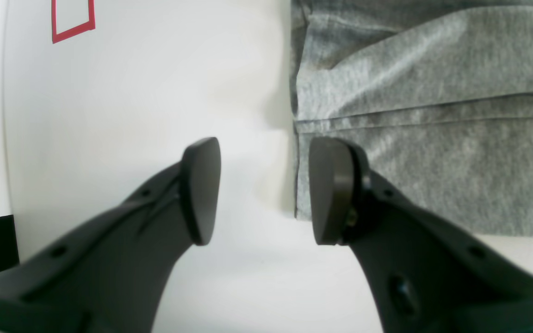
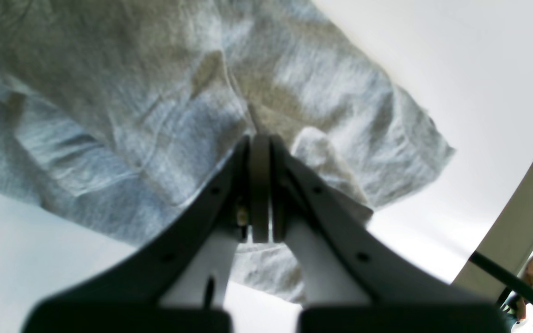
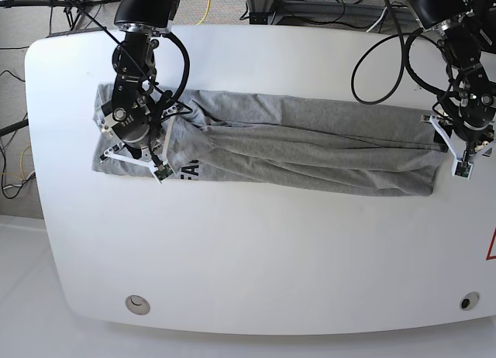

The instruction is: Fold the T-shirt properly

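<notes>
The heather-grey T-shirt [image 3: 310,145] lies as a long band across the white table [image 3: 256,242]. Part of its black lettering [image 3: 190,170] shows near its left end. My right gripper [image 2: 260,185] is shut on a raised fold of the shirt [image 2: 155,115] at that left end; in the base view it [image 3: 177,110] sits over the cloth. My left gripper [image 1: 264,189] is open and empty, low at the shirt's [image 1: 424,92] side edge, one finger [image 1: 331,194] over cloth and one [image 1: 200,189] over bare table. In the base view it [image 3: 446,141] is at the shirt's right end.
A red tape outline [image 1: 73,18] marks the table beyond my left gripper; its corner shows at the base view's right edge [image 3: 491,246]. Cables [image 3: 387,56] loop at the table's back. The table's rounded edge [image 2: 516,217] is some way from the right gripper.
</notes>
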Motion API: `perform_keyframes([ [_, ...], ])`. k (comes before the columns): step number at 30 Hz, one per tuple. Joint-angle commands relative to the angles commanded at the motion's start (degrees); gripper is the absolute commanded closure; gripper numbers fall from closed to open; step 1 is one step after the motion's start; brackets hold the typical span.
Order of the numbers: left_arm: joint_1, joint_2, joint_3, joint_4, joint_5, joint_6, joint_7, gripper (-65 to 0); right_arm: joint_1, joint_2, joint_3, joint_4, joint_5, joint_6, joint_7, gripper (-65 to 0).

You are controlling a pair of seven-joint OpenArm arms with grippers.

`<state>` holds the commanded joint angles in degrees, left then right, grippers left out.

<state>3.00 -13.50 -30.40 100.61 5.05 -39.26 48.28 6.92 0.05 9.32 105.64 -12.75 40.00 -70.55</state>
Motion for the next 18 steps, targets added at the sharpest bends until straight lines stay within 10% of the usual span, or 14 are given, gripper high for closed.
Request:
perform_keyframes([
  [18, -4.63, -0.14, -0.84, -8.95, -2.06, -0.44, -1.69, -30.0, 6.34, 0.17, -1.04, -5.52, -0.10, 0.00, 1.10, -1.4],
])
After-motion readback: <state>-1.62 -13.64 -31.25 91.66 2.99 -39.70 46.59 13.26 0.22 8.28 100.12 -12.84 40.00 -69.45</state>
